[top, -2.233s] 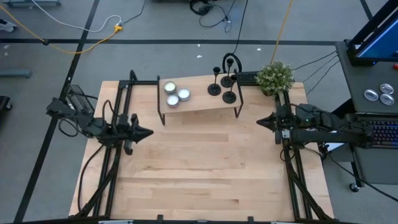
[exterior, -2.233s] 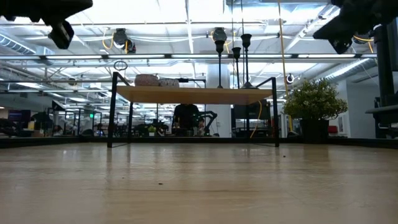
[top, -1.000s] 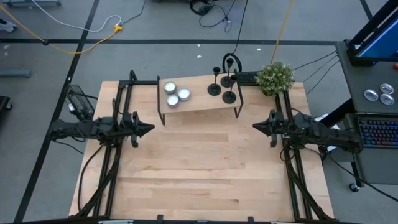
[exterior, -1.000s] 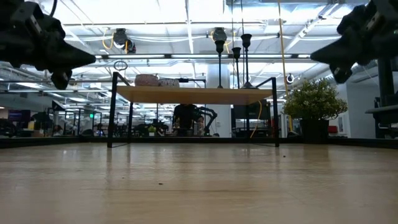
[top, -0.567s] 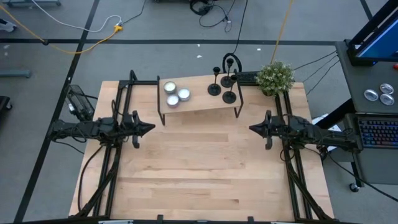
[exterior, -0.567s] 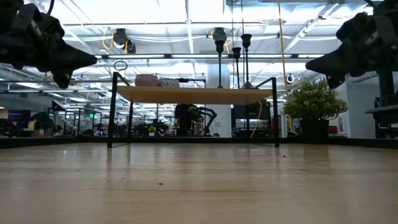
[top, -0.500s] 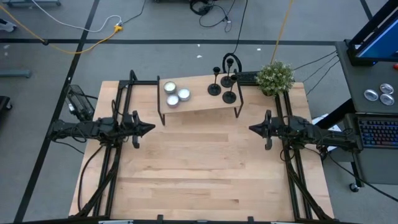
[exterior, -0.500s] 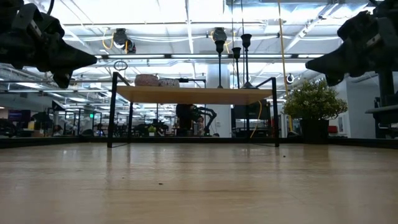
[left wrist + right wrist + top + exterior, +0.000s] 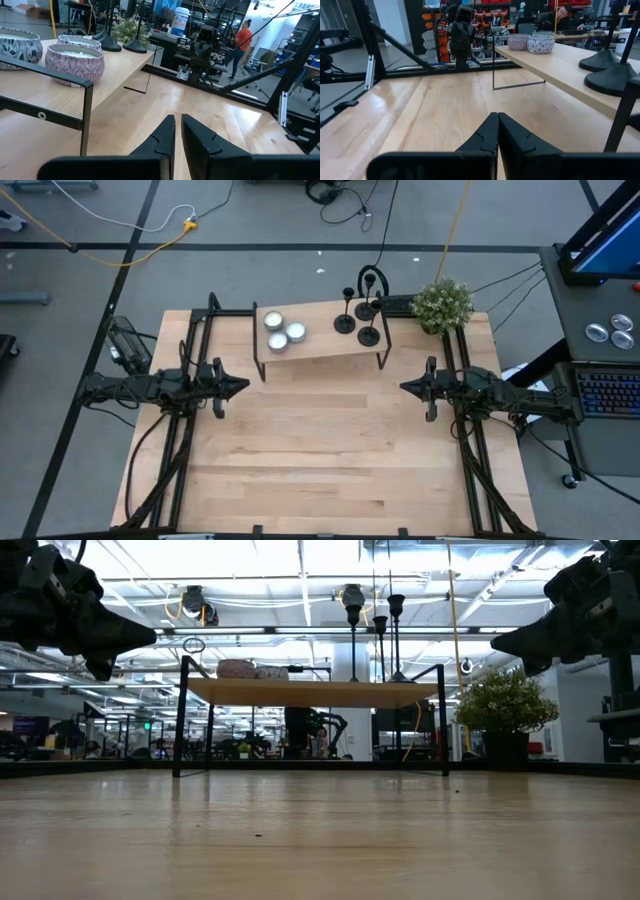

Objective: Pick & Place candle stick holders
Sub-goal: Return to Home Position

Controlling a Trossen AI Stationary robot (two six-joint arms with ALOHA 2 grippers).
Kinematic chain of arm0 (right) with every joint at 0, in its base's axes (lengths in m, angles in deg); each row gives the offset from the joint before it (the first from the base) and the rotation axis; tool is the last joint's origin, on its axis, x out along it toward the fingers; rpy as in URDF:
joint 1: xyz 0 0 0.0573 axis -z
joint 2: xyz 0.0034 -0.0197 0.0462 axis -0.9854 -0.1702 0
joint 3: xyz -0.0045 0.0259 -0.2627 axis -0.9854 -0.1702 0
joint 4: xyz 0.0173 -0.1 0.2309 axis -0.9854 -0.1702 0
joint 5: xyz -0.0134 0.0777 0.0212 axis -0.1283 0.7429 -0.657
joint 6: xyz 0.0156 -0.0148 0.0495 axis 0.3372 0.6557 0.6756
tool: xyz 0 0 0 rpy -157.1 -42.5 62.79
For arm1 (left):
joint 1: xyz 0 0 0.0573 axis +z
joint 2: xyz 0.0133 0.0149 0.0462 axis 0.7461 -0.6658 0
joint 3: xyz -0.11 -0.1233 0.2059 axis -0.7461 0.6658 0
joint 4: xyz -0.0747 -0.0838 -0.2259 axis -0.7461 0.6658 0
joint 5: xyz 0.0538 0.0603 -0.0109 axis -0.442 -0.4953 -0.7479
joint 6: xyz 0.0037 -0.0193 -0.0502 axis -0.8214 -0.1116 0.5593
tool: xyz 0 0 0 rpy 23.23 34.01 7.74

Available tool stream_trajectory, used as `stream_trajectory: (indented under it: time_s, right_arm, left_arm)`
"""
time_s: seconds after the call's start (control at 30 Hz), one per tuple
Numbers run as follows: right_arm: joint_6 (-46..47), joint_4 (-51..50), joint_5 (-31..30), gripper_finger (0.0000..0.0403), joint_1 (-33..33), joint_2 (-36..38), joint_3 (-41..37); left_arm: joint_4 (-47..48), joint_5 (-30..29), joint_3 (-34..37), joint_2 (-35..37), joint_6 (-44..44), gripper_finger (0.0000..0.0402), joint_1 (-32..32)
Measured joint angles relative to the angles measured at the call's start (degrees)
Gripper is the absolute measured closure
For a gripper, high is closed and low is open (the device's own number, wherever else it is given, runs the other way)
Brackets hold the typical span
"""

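The three small matte-black candle stick holders (image 9: 345, 323) stand upright on the right part of a low light-wooden shelf with thin black metal legs (image 9: 320, 346). This shelf stands at the far edge of the pale wooden bench (image 9: 320, 460). In the low view their thin stems (image 9: 352, 650) rise above the shelf board. On the left part of the same shelf there are three round patterned candles in jars (image 9: 296, 332), close together and apart from the holders. A small green plant in a dark pot (image 9: 442, 302) is just beside the right end of the shelf.

The left pincer (image 9: 240, 388) hangs above the left side of the bench, near the shelf's left front leg, and points to the middle. In the left wrist view its two dark fingers (image 9: 162, 140) are almost together, with only a thin slit between them, and they hold nothing. The right pincer (image 9: 404, 387) hangs above the right side of the bench, facing the left one and well apart from it. Its fingers (image 9: 485, 135) are pressed together and empty. In the low view both pincers are high above the bench surface.

A person in an orange shirt (image 9: 242, 37) is in the room beyond the bench.
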Motion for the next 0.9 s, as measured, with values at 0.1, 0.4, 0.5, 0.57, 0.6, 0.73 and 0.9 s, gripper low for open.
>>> stream_trajectory:
  time_s: [0.1, 0.4, 0.5, 0.57, 0.6, 0.73, 0.9]
  right_arm:
    - [0.0, 3.1, 0.0, 0.0403, 0.0, 0.0, 0.0]
    - [0.0, 15.2, 0.0, 0.0403, 0.0, 0.0, -0.2]
    - [0.0, 15.9, 0.0, 0.0403, 0.0, 0.0, -0.2]
    - [0.0, 15.9, 0.0, 0.0403, 0.0, 0.0, -0.2]
    - [0.0, 15.9, 0.0, 0.0403, 0.0, 0.0, -0.2]
    - [0.0, 16.0, 0.0, 0.0403, 0.0, 0.0, -0.2]
    - [0.0, 16.1, 0.0, 0.0403, 0.0, 0.0, -0.2]
  left_arm:
    - [-0.1, 0.0, 0.0, 0.0, 0.0, 0.0364, 0.0]
    - [-0.3, -0.2, 0.0, 0.0, 0.0, 0.0364, 0.0]
    - [-0.3, -0.2, 0.0, 0.0, 0.0, 0.0364, 0.0]
    - [-0.3, -0.2, 0.0, 0.0, 0.1, 0.0364, 0.0]
    - [-0.3, -0.2, 0.0, 0.0, 0.1, 0.0364, 0.0]
    - [-0.3, -0.2, 0.0, 0.0, 0.1, 0.0364, 0.0]
    - [-0.4, -0.2, 0.0, 0.0, 0.1, 0.0364, 0.0]
